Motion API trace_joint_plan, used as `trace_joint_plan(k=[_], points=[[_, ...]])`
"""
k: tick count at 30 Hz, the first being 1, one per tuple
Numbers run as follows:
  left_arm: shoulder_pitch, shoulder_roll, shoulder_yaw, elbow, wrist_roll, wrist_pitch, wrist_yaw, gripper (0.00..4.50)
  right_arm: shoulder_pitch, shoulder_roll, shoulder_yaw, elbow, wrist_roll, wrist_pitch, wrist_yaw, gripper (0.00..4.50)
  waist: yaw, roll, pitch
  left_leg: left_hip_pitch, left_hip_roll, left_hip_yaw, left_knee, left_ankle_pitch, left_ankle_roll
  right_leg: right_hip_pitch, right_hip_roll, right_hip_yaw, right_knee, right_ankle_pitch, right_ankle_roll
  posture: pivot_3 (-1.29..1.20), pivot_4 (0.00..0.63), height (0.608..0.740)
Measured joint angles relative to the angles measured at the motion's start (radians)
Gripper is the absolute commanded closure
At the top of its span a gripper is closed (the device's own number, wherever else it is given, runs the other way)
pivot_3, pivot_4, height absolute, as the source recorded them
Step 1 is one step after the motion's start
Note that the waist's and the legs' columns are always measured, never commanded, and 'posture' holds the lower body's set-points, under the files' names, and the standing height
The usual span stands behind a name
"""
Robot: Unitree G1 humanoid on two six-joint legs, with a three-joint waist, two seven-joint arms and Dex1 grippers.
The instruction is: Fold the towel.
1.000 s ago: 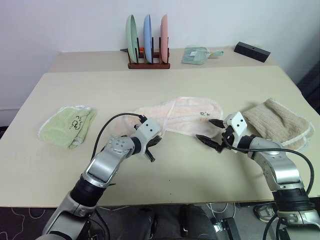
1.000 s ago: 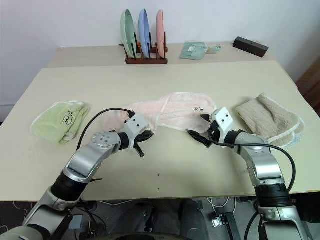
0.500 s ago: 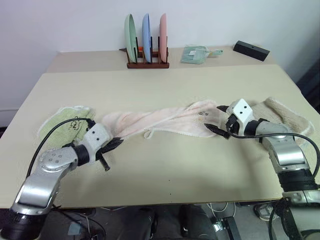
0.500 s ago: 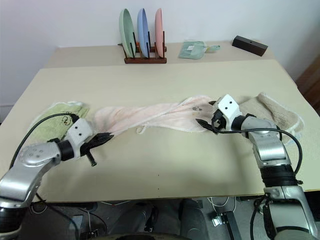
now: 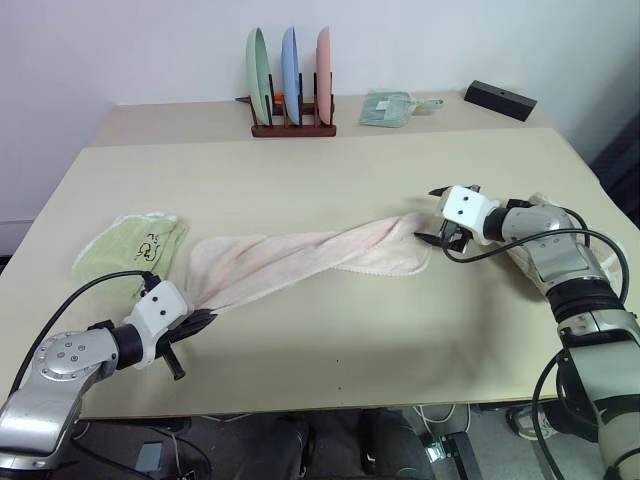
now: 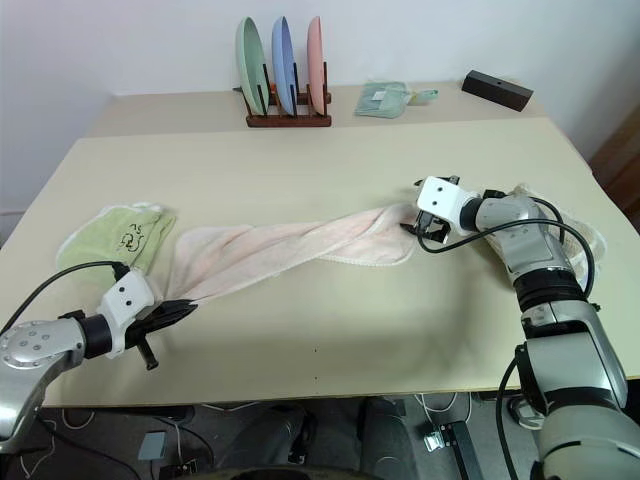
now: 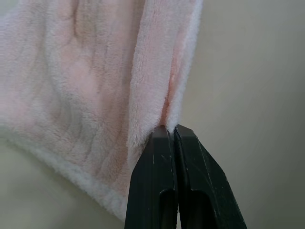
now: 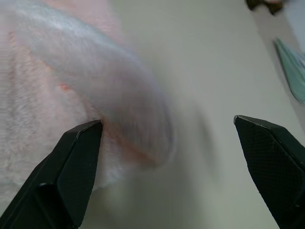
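At the left of the table (image 5: 330, 330) lies a light green towel (image 5: 130, 250), bunched and untouched, just beside the near end of the pink towel (image 5: 300, 255). The left gripper (image 5: 195, 320) sits low near the table's front edge with its fingers pinched together on a corner of the pink towel; the left wrist view shows the terry edge caught right at the fingertips (image 7: 167, 136). From there the pink towel runs as a long, loosely twisted band across the middle of the table toward the right, partly doubled over along its length rather than lying flat. Its far end rests at the right gripper (image 5: 437, 214), whose jaws stand wide apart; in the right wrist view the cloth lies against one finger (image 8: 76, 157) but nothing is clamped. Beyond that a beige towel (image 5: 590, 240) sits at the right edge, and a plate rack (image 5: 292, 95) stands at the back. As I judge it, the folding has barely begun: the towel is drawn out lengthwise, one end held, the other still to be gripped, then flattened and folded.
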Motion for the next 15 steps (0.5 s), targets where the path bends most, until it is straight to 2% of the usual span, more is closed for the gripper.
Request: trace_joint_plan(k=[5,13,15], points=[[0.038,0.016,0.004,0.023,0.033,-0.055,0.003,4.49,-0.044,-0.001,0.029,0.031,-0.018,-0.110,0.075,0.00,-0.011,0.000,0.000,0.001,0.001,0.001,-0.001,0.000,0.000,0.000,0.001,0.001,0.000,0.000,0.000,0.00,0.150,0.740],[0.030,0.014,0.000,0.033,0.040,-0.067,0.011,4.49,-0.096,0.001,0.076,0.111,-0.072,-0.224,0.117,0.00,-0.021,0.000,0.000,0.001,0.001,0.001,-0.001,0.000,0.000,0.000,0.001,0.001,0.001,0.000,0.000,0.00,0.150,0.740],[0.026,0.014,-0.004,0.033,0.041,-0.067,0.014,4.50,-0.100,0.001,0.075,0.111,-0.063,-0.230,0.144,0.52,-0.022,0.000,0.000,0.001,0.001,0.001,-0.001,0.000,0.000,0.000,0.001,0.001,0.001,0.000,0.000,0.00,0.150,0.740]])
